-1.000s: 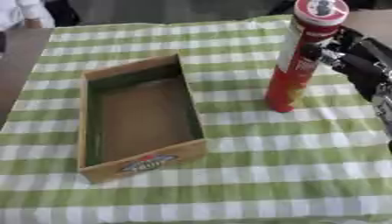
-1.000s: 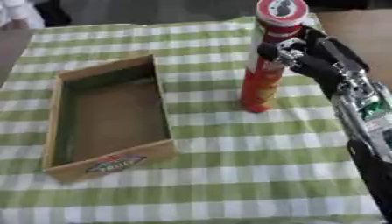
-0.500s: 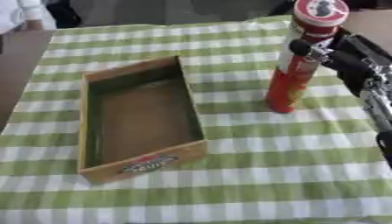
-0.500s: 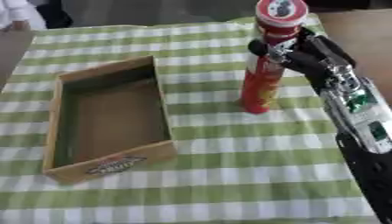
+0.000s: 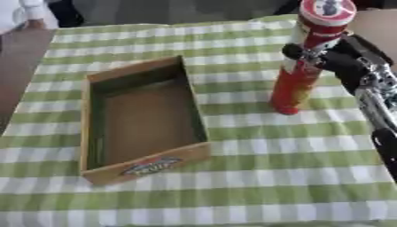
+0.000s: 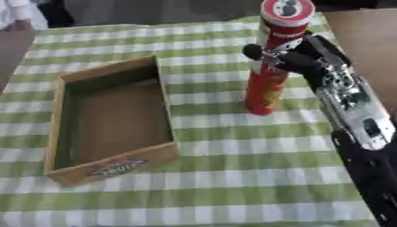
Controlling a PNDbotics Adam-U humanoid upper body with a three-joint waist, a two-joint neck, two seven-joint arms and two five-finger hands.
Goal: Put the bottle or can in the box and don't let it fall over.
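1. can (image 5: 306, 66): tall red tube with a round red-and-white lid, standing upright on the cloth in the upper right of the frame, well right of the box and outside it. its foot sits on a white-and-green check and the lid reaches almost to the top edge.
2. nearest the camera, the green and white checked tablecloth (image 5: 256, 186) fills the bottom of the frame, bare along the lower left.
3. wooden box (image 5: 91, 133): open, long and shallow, lower left to centre left of the frame. its near short wall carries a printed label. nothing is inside, only the brown floor shows.
4. right arm comes in from the lower right edge, black at the bottom with a silver part above, best seen in the right eye view.
5. right hand (image 6: 306, 60): black, at mid height of the can in the upper right, fingers curled round the tube from its right side, grasping it.
6. left hand shows in neither view.
7. far side: the cloth ends near the top of the frame and a brown floor or table edge shows at the upper left.
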